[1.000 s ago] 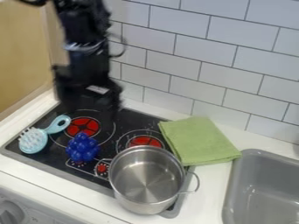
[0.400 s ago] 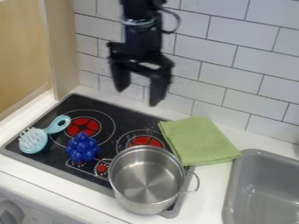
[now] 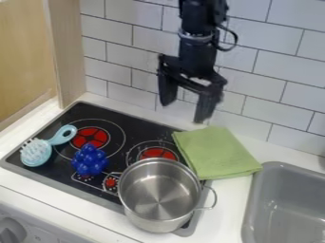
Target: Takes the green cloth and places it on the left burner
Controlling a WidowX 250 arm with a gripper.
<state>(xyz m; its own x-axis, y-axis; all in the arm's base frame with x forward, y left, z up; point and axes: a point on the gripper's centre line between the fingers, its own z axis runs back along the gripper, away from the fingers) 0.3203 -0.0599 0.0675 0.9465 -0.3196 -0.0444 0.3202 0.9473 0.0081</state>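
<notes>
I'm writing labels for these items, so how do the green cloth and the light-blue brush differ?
The cloth is green; the brush is light blue. The cloth is a flat folded piece, while the brush has a rounded head and a looped handle. The brush shows pale bristles; the cloth has none. Both lie clear of the tool.

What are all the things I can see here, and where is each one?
Cloth: one, green, between stove and sink
Pot: one, silver, on the stove's right front
Brush: one, light blue, stove's left side
Grapes: one bunch, dark blue, beside the brush
Stove: one, black with red burners, left of the sink
Sink: one, grey, lower right
Gripper: one, black, open above the stove's back edge
</notes>
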